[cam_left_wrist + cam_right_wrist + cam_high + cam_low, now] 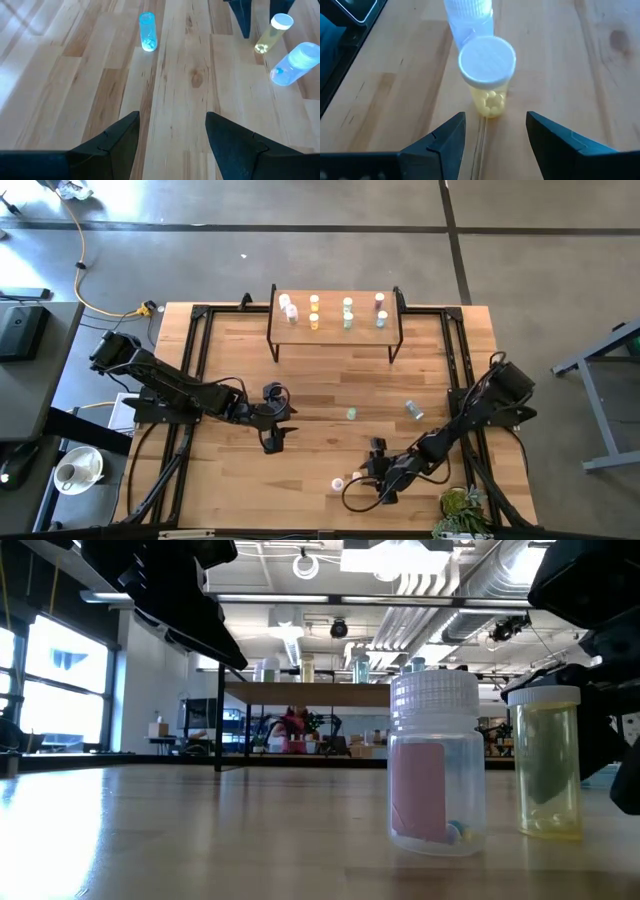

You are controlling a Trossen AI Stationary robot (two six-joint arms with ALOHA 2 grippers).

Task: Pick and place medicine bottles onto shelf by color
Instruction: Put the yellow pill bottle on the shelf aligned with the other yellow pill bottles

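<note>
The shelf [335, 340] stands at the table's far middle with several bottles on it. A yellow bottle [487, 75] with a white cap stands upright on the table near the front. A clear bottle with a pink label [435, 765] stands just beside it. My right gripper [495, 125] is open, and its fingertips stand just short of the yellow bottle without touching it. My left gripper [172, 125] is open and empty over the table's left middle [275, 435]. A green bottle [351, 413] stands and a blue-teal bottle [413, 410] lies farther out on the table.
The shelf's black legs [272, 340] stand on the tabletop. A small plant [462, 505] sits at the near right corner. The table's black frame rails [195, 350] run along both sides. Bare wood lies between the two grippers and the shelf.
</note>
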